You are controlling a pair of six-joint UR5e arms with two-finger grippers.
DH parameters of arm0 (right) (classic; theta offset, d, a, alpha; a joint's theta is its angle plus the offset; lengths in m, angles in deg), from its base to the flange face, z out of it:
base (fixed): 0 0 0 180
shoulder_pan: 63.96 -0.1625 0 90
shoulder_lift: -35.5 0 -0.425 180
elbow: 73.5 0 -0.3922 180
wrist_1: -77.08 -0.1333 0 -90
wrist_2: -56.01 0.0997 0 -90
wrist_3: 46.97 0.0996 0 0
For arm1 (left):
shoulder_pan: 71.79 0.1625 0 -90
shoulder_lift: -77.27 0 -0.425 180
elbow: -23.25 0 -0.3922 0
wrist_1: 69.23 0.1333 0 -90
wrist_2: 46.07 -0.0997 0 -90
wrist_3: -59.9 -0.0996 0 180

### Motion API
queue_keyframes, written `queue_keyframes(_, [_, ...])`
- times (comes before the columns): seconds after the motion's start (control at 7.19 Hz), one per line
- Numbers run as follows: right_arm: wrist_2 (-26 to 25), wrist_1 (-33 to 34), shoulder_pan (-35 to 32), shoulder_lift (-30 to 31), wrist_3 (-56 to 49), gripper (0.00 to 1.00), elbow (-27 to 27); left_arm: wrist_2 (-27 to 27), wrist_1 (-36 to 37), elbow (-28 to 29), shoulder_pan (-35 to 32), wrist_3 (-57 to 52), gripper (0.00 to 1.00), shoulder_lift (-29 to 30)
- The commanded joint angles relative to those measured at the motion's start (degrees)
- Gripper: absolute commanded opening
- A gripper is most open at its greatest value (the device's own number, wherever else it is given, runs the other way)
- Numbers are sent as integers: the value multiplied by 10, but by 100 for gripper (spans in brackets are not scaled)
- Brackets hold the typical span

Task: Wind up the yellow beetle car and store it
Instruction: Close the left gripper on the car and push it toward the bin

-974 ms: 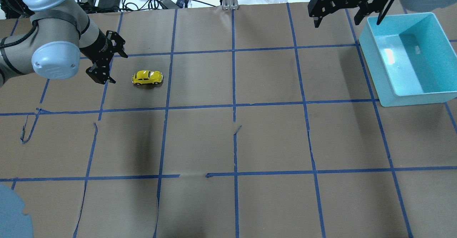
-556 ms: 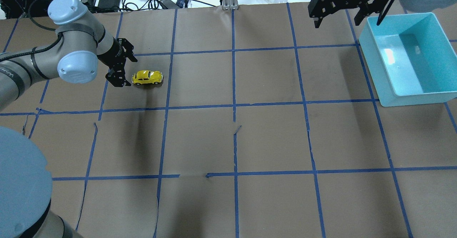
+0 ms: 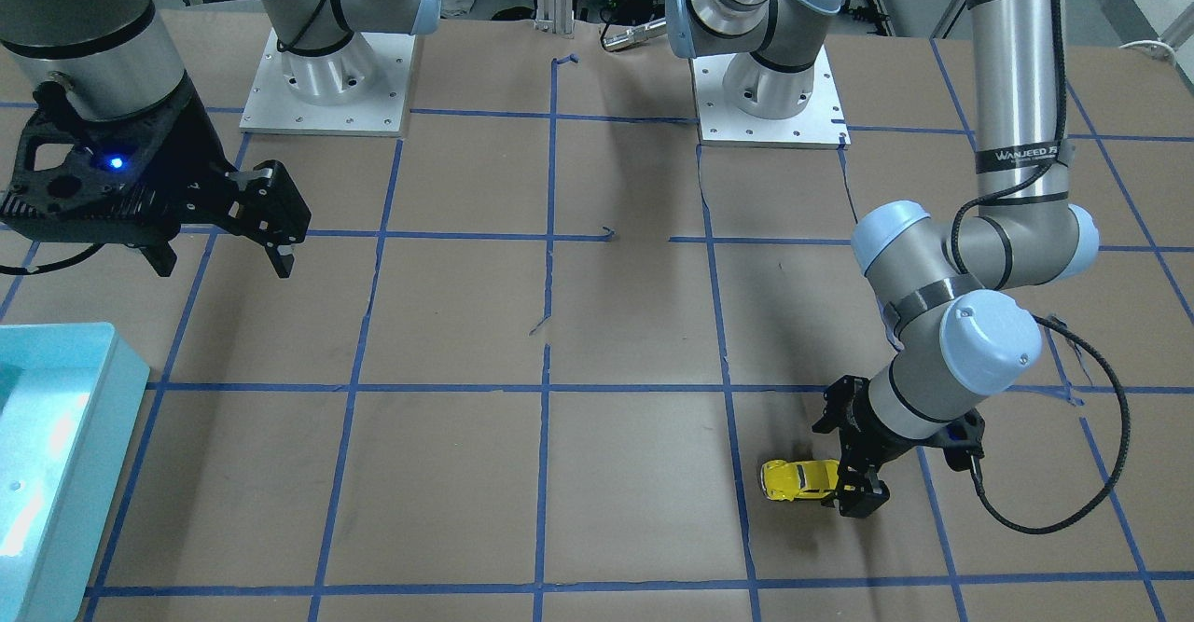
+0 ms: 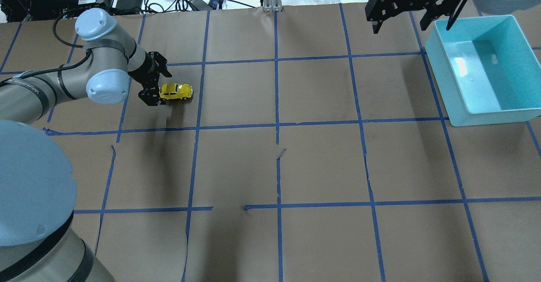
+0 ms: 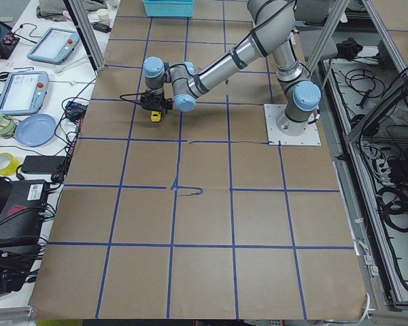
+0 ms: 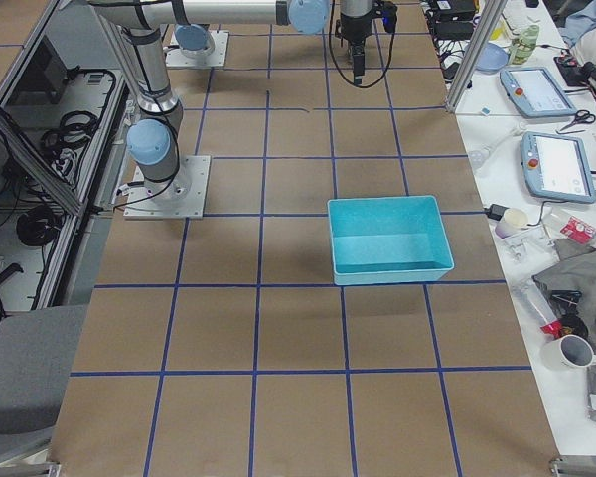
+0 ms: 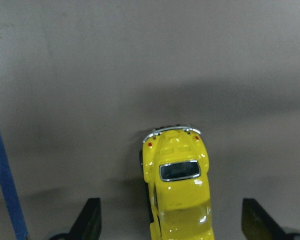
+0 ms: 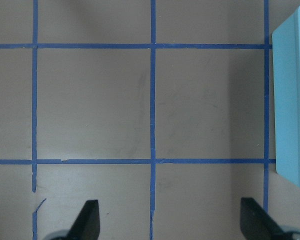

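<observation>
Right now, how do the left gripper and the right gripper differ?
The left gripper is low at the table; the right gripper hangs high above it. The left gripper's jaws straddle one end of the car without touching it; the right gripper's jaws, beside the bin, have nothing between them. Both are open and empty.

brown paper-covered table (image 4: 321, 163), blue tape grid (image 4: 277, 125), cluttered white bench (image 6: 477, 109) alongside

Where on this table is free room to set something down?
Bare: the taped squares between the yellow beetle car and the teal bin. Crowded: around the car, where the open left gripper straddles it.
</observation>
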State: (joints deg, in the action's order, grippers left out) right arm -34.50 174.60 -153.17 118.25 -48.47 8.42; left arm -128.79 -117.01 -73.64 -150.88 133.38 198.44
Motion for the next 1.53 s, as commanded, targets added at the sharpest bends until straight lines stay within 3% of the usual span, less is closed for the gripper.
queue_keyframes(0.0, [-2,0,0,0,0,100,2,0,1,1,-1,15,89,6])
queue_keyframes(0.28, [-2,0,0,0,0,100,4,2,1,3,-1,17,4,6])
queue_keyframes(0.7, [-3,0,0,0,0,100,4,5,-1,35,-8,14,0,-4])
queue_keyframes(0.97, [-4,-1,0,0,0,100,4,24,1,36,-66,88,0,-8])
queue_keyframes(1.11, [-4,-1,0,0,0,100,4,69,1,40,-104,132,0,-6])
queue_keyframes(1.39, [-5,-1,0,0,-1,100,4,76,2,38,-135,145,0,6])
